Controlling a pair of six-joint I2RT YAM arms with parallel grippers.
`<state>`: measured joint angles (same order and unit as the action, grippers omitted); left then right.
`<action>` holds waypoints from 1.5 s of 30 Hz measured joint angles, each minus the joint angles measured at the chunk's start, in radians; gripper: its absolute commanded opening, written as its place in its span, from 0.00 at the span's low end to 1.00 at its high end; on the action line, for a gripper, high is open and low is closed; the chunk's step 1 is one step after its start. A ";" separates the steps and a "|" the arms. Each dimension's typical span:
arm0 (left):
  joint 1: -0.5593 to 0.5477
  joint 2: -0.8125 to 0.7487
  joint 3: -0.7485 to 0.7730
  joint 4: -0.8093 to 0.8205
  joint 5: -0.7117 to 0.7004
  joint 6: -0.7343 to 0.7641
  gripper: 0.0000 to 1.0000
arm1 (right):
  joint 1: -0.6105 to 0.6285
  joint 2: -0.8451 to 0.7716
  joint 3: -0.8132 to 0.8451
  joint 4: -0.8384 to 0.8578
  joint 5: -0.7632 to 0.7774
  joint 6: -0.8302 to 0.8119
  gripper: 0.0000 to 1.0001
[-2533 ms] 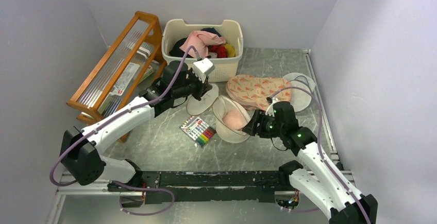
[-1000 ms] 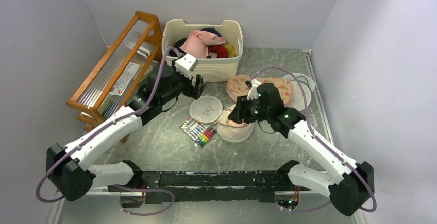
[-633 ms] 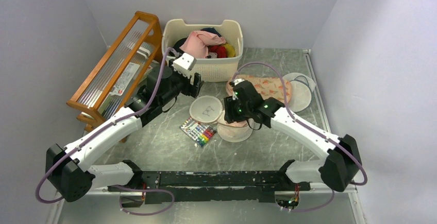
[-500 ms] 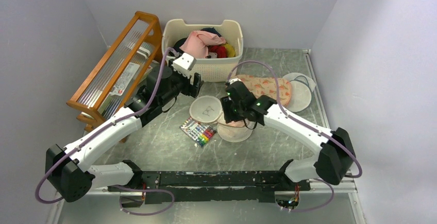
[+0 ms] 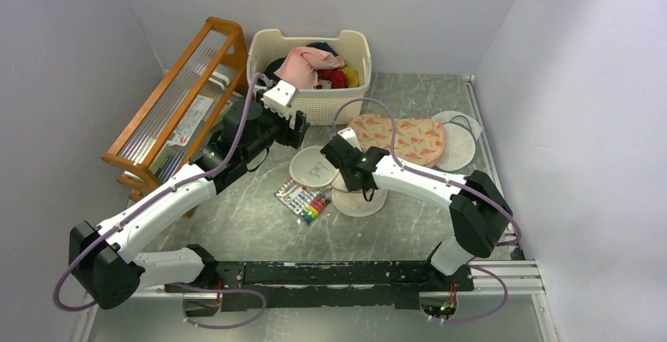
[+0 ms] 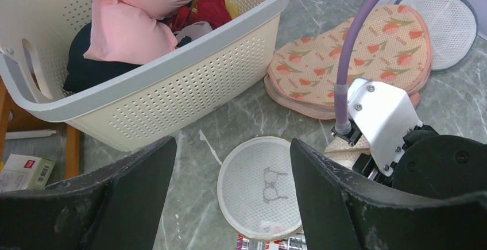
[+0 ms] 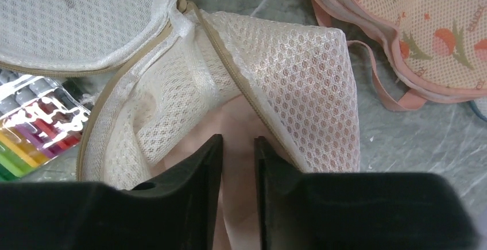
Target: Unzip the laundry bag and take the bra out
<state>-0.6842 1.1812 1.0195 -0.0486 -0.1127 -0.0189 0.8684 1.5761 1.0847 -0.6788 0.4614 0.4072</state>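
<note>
Centre of desk (image 5: 252, 228): laundry bag (image 7: 298, 72) unzipped, peach bra (image 7: 241, 118) inside, likely soft, light, limp; pinch a fabric fold. Right claw (image 7: 236, 143) nearly clenched over it, grip uncertain; left claw (image 6: 230, 143) released.

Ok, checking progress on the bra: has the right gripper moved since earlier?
Yes. Seen from above, the right gripper swung left toward the marker pack, from beside the laundry bag to over its opening.

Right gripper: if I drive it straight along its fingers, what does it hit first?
Most likely the pink fabric inside the open laundry bag; the right gripper is right at it, perhaps touching. Behind the fabric stands the bag's mesh wall. Depth is unclear.
</note>
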 measured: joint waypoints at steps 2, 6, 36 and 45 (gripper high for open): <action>0.000 0.000 0.000 0.000 0.000 0.002 0.83 | 0.006 0.000 0.000 0.002 0.011 0.000 0.01; 0.000 0.000 0.000 0.000 0.000 0.003 0.83 | 0.010 -0.065 -0.036 0.044 0.018 -0.004 0.00; 0.000 0.000 0.000 0.000 0.003 0.003 0.82 | 0.008 -0.692 -0.171 0.316 -0.160 0.134 0.00; 0.000 0.000 0.000 0.000 0.005 0.003 0.82 | 0.008 -0.851 -0.172 0.379 -0.133 0.204 0.00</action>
<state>-0.6842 1.1812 1.0195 -0.0490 -0.1074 -0.0154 0.8764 0.7246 0.9131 -0.2996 0.3286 0.6109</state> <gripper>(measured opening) 0.818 0.006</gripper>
